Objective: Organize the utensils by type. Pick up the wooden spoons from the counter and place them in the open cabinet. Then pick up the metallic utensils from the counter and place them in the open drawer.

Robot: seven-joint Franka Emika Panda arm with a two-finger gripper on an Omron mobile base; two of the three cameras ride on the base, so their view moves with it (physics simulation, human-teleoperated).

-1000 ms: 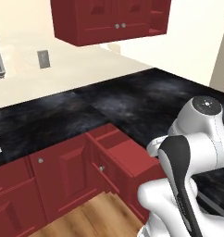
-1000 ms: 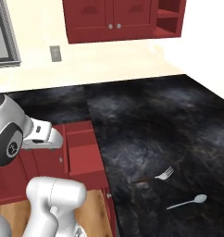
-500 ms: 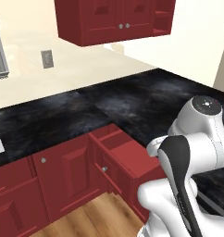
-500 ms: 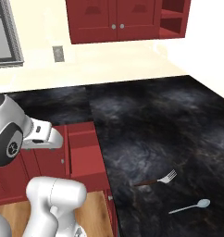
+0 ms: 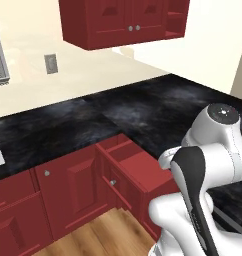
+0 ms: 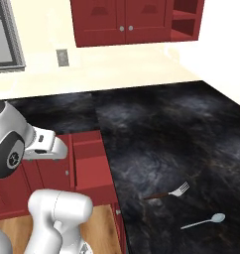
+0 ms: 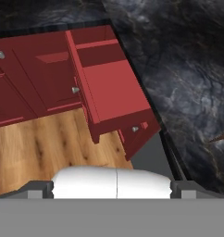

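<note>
Down on the near right of the black, grey-veined table point(image 6: 156, 129), the fork point(image 6: 169, 192) lay flat, its silver tines pointing far right and its dark handle toward the left. The spoon point(image 6: 203, 221), thin and pale silver, lay just nearer than the fork and apart from it, bowl to the right. Both sat well to the right of the drawer point(image 6: 90, 163).

The drawer stood pulled out from the red floor cabinets point(image 5: 68, 185), shallow and red inside. From the left base view its inner divider and a small silver knob point(image 5: 113, 182) on the front below it were plain, while the fork and spoon lay hidden behind the arm point(image 5: 208, 165). The right base view gave the two utensils clearly, plus the wall cabinet point(image 6: 137, 20) with its open shelf at the right end and two silver knobs on the shut doors. That cabinet hung on the far wall, also seen at the top of the left base view point(image 5: 123, 20).

Looking down from the hand, the drawer's red floor point(image 7: 114, 88) and raised front were visible over a wooden floor point(image 7: 40, 152), with the table edge running along the right. The tool point(image 7: 112, 190) hung above the drawer's near end, its tips set wide apart at the bottom corners and holding nothing.
</note>
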